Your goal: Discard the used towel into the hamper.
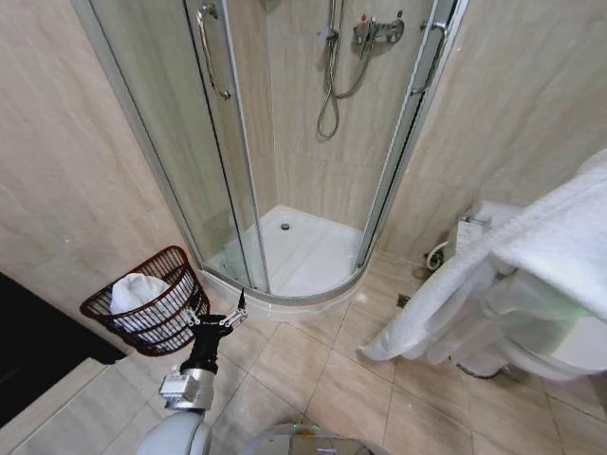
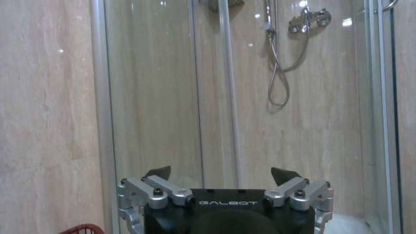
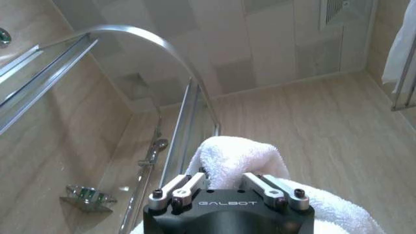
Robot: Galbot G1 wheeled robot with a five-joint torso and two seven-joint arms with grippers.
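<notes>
Near right, the right hand point(image 3: 224, 187) is clamped on a white towel point(image 1: 560, 237) draped high in front of the toilet point(image 1: 531, 332). The left hand point(image 1: 220, 318) is spread wide, gripping nothing, just beside the hamper point(image 1: 142, 322) on the floor at left, white cloth point(image 1: 135, 289) inside. Beyond stands the shower cabin point(image 1: 303, 142).

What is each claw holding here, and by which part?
The right claw is shut on a bunched fold of the white towel. The left claw is open and empty, beside the hamper.
</notes>
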